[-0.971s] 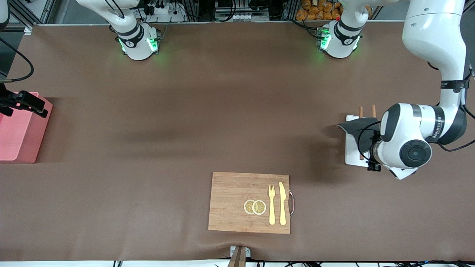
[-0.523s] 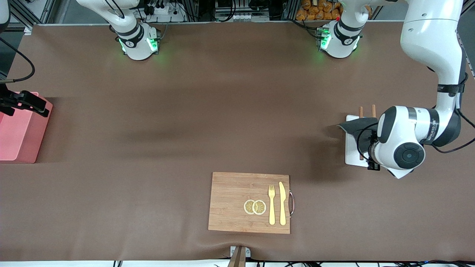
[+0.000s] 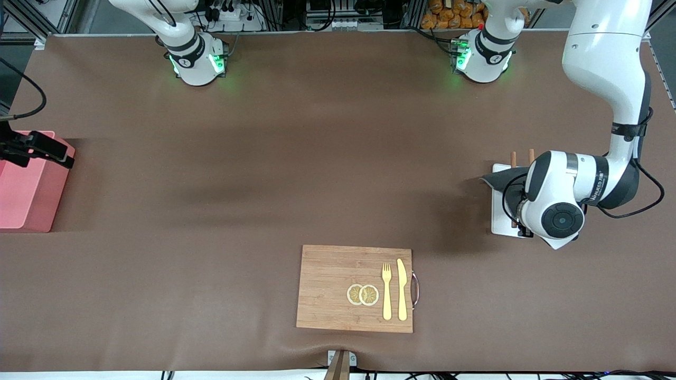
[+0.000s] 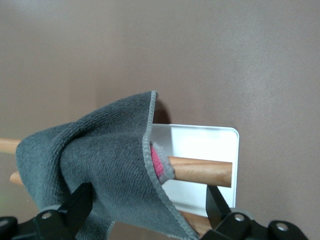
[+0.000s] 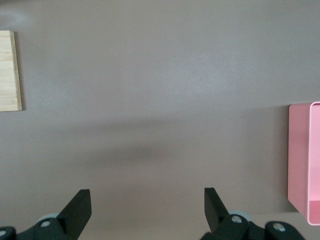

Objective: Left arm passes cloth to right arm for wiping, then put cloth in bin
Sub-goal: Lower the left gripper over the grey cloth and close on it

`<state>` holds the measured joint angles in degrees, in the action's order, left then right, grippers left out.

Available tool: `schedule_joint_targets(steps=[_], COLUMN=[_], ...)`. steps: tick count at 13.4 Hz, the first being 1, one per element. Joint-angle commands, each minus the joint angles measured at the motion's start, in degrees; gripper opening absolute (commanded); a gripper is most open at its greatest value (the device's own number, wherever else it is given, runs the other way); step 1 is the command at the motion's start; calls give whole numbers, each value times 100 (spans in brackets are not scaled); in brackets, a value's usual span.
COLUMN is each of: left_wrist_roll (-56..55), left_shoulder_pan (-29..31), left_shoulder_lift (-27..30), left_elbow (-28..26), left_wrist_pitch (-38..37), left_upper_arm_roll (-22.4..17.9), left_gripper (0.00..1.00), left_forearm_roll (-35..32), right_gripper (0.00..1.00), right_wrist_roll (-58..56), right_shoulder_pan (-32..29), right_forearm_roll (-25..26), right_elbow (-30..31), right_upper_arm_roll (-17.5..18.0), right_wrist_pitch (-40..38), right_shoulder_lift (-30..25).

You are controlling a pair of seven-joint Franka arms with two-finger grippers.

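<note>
Fingers of the left gripper (image 4: pixel 150 212) stood spread wide, one black fingertip (image 4: pixel 80 202) at the folds of the cloth (image 4: pixel 95 165) and the other over the white tray (image 4: pixel 200 142); nothing was pinched between them. Whether that fingertip touched the fabric could not be told. The cloth was a soft, napped charcoal rag with a stitched hem, bunched and draped over two round wooden sticks (image 4: pixel 202 171), with a sliver of its crimson face showing at one fold. The tray was smooth, white and rectangular with rounded corners, lying at the left arm's end of the table (image 3: pixel 317 158), which was covered in a matte brown sheet.

Fingers of the right gripper (image 5: pixel 147 210) were likewise fully parted and held nothing. That gripper hovered over bare table beside the bin (image 3: pixel 26 184), a pink-red plastic box with plain walls at the right arm's end, and the right arm waited there.

A bamboo cutting board (image 3: pixel 330 287) with a metal handle at one short edge lay near the table edge closest to the front camera. On it lay two round lemon slices (image 3: pixel 363 294), a yellow fork (image 3: pixel 386 290) and a yellow knife (image 3: pixel 402 289), side by side. Wide open table separated the board, the tray and the bin.
</note>
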<state>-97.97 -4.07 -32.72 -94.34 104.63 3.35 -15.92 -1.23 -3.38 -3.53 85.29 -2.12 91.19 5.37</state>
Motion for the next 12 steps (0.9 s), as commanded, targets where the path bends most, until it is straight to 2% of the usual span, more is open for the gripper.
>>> schedule_joint_targets(steps=[1, 2, 3, 5, 10, 11, 12], left_wrist_roll=[-335, -406, -390, -433, -425, -442, -468], left_shoulder_pan=[-85, -85, -103, -112, -94, -103, -112], left_shoulder_lift=[55, 47, 29, 29, 90, 90, 90], left_elbow=[-102, -102, -102, -94, -15, -14, 3], left_wrist_pitch=[-21, -65, -75, -144, -382, -443, -461], left_upper_arm_roll=[-1, -1, -1, 7, -27, -28, -19], left_gripper=[93, 64, 42, 19, 18, 13, 0], left_forearm_roll=[-122, -121, -121, -121, -130, -182, -244], right_gripper=[100, 100, 100, 100, 100, 100, 100], right_wrist_roll=[8, 8, 8, 8, 8, 8, 8], right_shoulder_pan=[-23, -23, -23, -40, -14, 12, 12], right_forearm_roll=[-113, -95, -69, -60, -60, -60, -51], right_elbow=[-48, -48, -57, -65, -57, -65, -74], right_upper_arm_roll=[36, 45, 53, 53, 62, 62, 62], right_wrist_pitch=[-13, -13, -22, -14, -13, -22, -22], right_shoulder_lift=[34, 34, 34, 16, 16, 8, 16])
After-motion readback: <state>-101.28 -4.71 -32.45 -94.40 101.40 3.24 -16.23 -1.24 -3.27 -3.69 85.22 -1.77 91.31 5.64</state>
